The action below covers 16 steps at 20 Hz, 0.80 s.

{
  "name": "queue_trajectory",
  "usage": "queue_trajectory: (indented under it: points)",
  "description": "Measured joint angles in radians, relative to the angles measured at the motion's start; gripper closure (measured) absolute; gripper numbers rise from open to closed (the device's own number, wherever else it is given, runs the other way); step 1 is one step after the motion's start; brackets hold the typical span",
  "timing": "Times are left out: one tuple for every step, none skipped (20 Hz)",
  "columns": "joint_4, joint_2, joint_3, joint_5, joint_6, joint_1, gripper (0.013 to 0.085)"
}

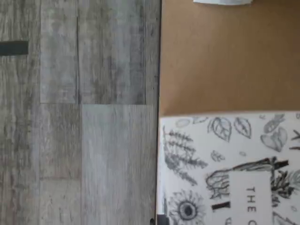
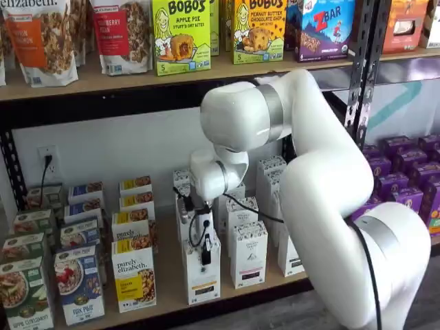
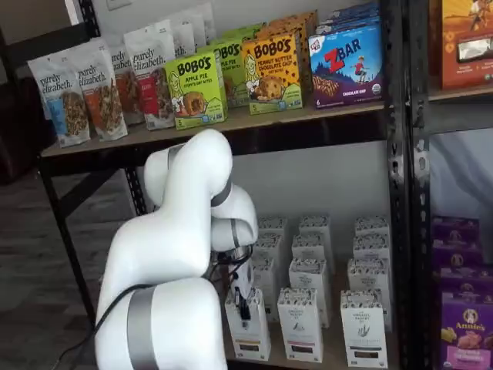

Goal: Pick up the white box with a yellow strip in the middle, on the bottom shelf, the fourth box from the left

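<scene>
The white box (image 2: 200,280) stands at the front of its column on the bottom shelf (image 2: 168,292), and it also shows in a shelf view (image 3: 249,333). My gripper (image 2: 205,251) hangs over it from above. One black finger lies down the box's front face in both shelf views (image 3: 243,299); the other finger is hidden. In the wrist view a white carton top (image 1: 225,168) with dark plant drawings lies on the brown shelf board (image 1: 225,56).
Same-shaped white cartons (image 2: 248,254) stand right of the white box, and a purely elizabeth box (image 2: 134,275) stands left of it. Purple boxes (image 2: 405,185) fill the neighbouring bay past a black upright (image 2: 357,69). The grey plank floor (image 1: 70,117) lies beyond the shelf's front edge.
</scene>
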Motion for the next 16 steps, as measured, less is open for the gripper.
queue_trajectory:
  points:
    - [-0.001, -0.004, 0.005, -0.001, 0.001, 0.0, 0.053]
    - [0.002, -0.01, 0.014, -0.003, -0.001, 0.0, 0.053]
    - [0.003, -0.018, 0.025, -0.003, -0.002, 0.001, 0.053]
    - [0.004, -0.025, 0.035, -0.003, -0.002, 0.001, 0.053]
    - [0.004, -0.032, 0.045, -0.001, -0.001, 0.002, 0.053]
    - [0.005, -0.044, 0.063, -0.004, 0.0, 0.004, 0.053]
    - [0.005, -0.055, 0.082, -0.011, 0.002, 0.005, 0.053]
    - [0.001, -0.066, 0.101, -0.02, 0.006, 0.007, 0.053]
    - [-0.011, -0.08, 0.126, -0.034, 0.017, 0.008, 0.053]
    - [-0.022, -0.094, 0.15, -0.047, 0.027, 0.008, 0.053]
    - [-0.029, -0.107, 0.173, -0.06, 0.033, 0.008, 0.053]
    - [-0.035, -0.121, 0.195, -0.071, 0.039, 0.008, 0.053]
    - [-0.041, -0.135, 0.216, -0.08, 0.043, 0.007, 0.053]
    - [-0.049, -0.153, 0.244, -0.093, 0.05, 0.006, 0.053]
    - [-0.057, -0.168, 0.268, -0.103, 0.057, 0.006, 0.053]
    - [-0.065, -0.187, 0.296, -0.112, 0.063, 0.005, 0.053]
